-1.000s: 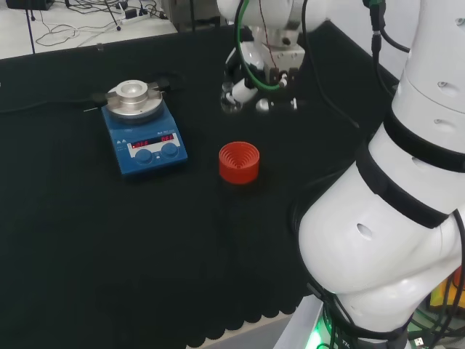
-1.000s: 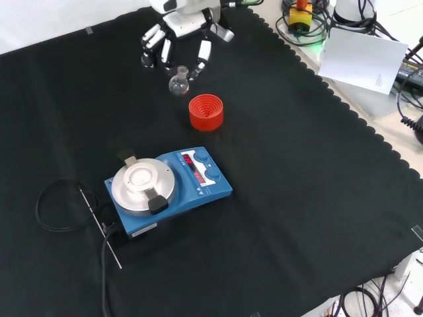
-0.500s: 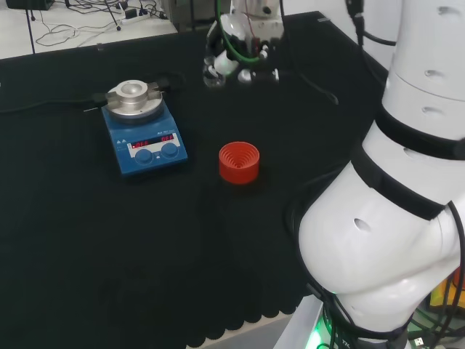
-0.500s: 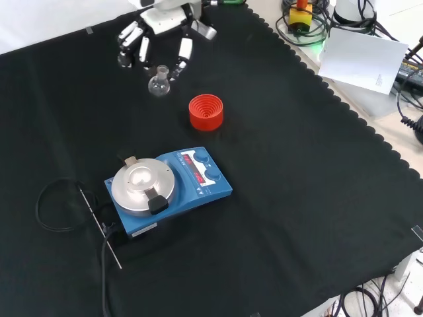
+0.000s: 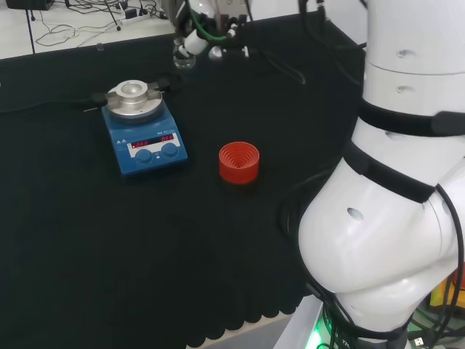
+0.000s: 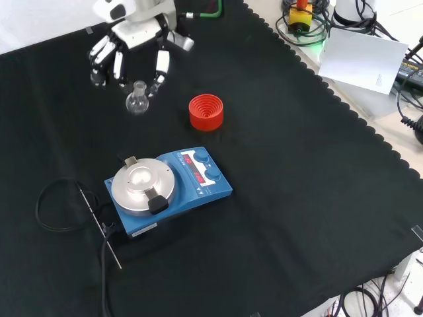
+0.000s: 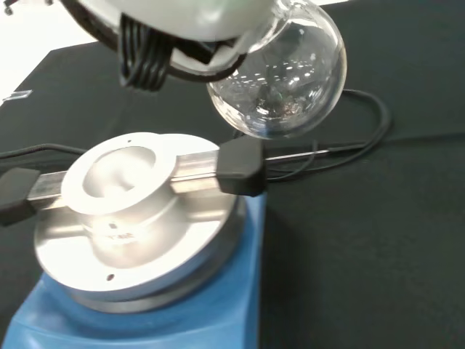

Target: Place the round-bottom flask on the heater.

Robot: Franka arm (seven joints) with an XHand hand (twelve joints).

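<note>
My black and white hand (image 6: 129, 47), at the upper left of the front view, has its fingers curled round the neck of the clear glass round-bottom flask (image 6: 137, 100), which hangs in the air above the cloth. The blue heater with its round silver top (image 6: 143, 187) sits lower centre-left; the red ribbed ring stand (image 6: 205, 112) stands empty at upper centre.
</note>
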